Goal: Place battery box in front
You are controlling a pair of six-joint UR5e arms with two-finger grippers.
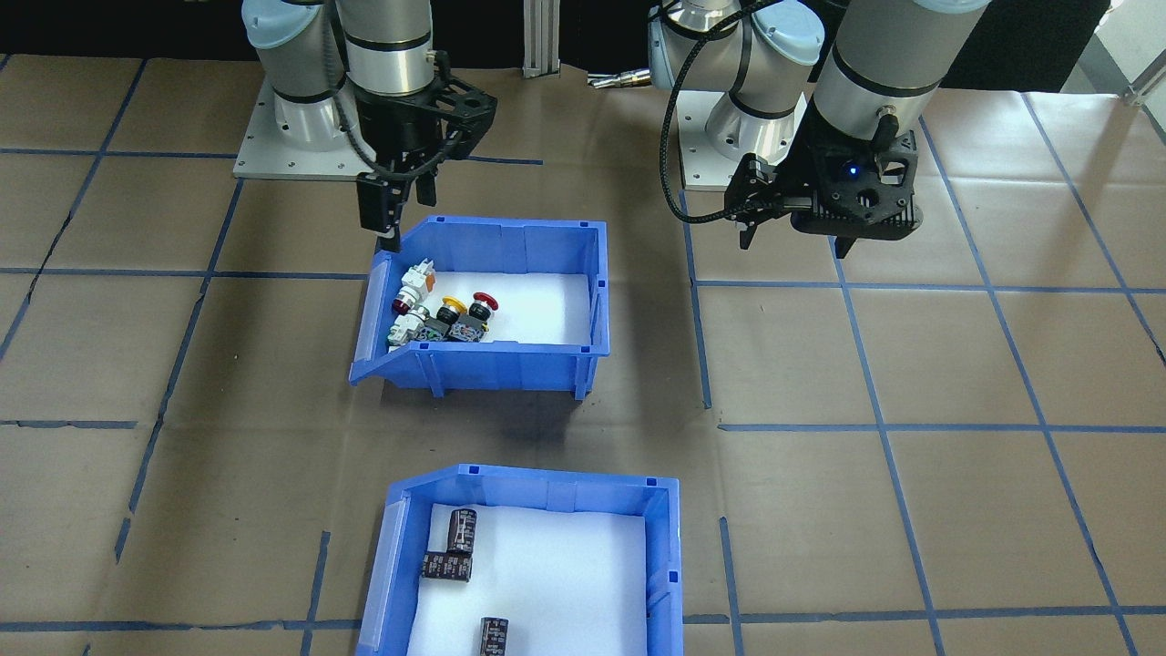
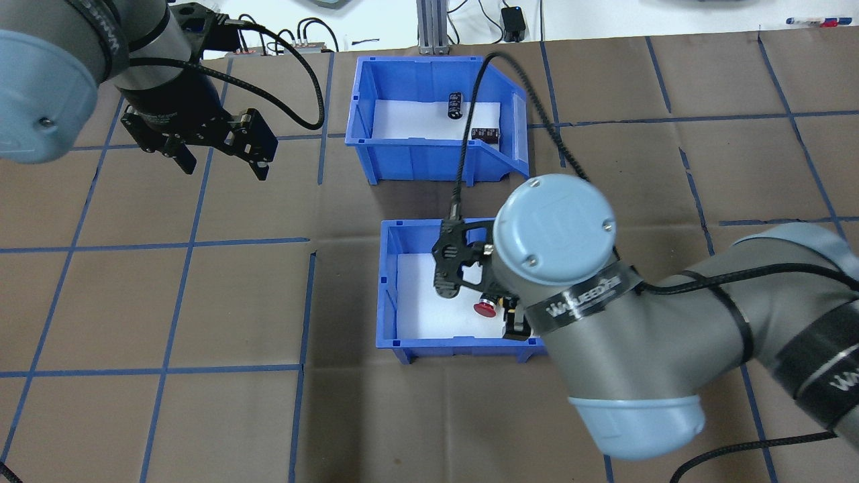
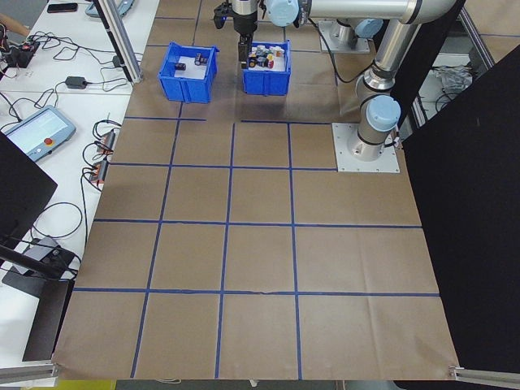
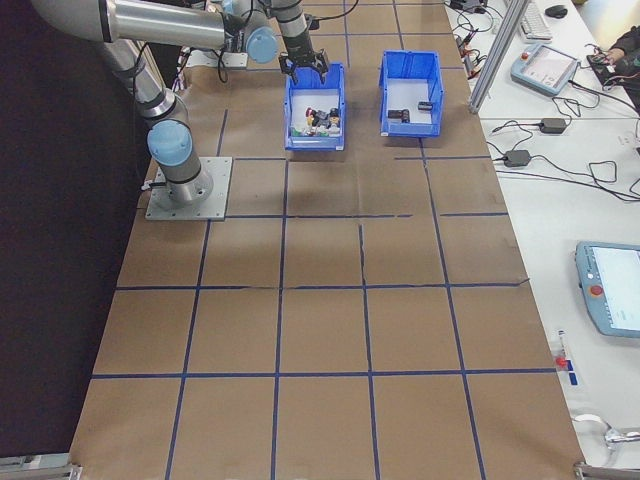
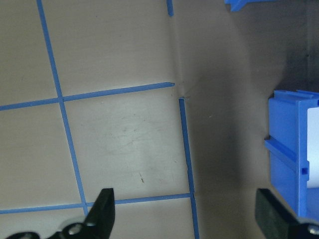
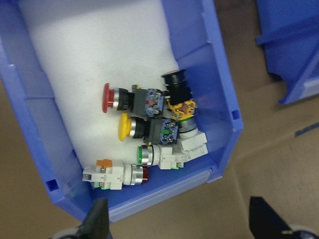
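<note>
The battery box (image 1: 547, 483) (image 2: 429, 64), a blue open-top bin with a white floor and a few dark batteries (image 1: 462, 531), stands on the table's far side from the robot. Neither gripper touches it. Nearer the robot stands a matching blue bin of push-buttons (image 1: 510, 237). My right gripper (image 6: 182, 224) hangs open over that bin's sloped front lip, at its corner (image 1: 405, 214), with nothing between its fingers. Off to the side over bare table, my left gripper (image 2: 223, 168) is open and empty (image 5: 187, 214).
Brown paper with blue tape lines (image 2: 201, 241) covers the table. The push-button bin (image 2: 389, 282) lies between the robot and the battery box, partly under my right arm (image 2: 604, 322). Cables and devices lie beyond the table's far edge (image 3: 41, 134).
</note>
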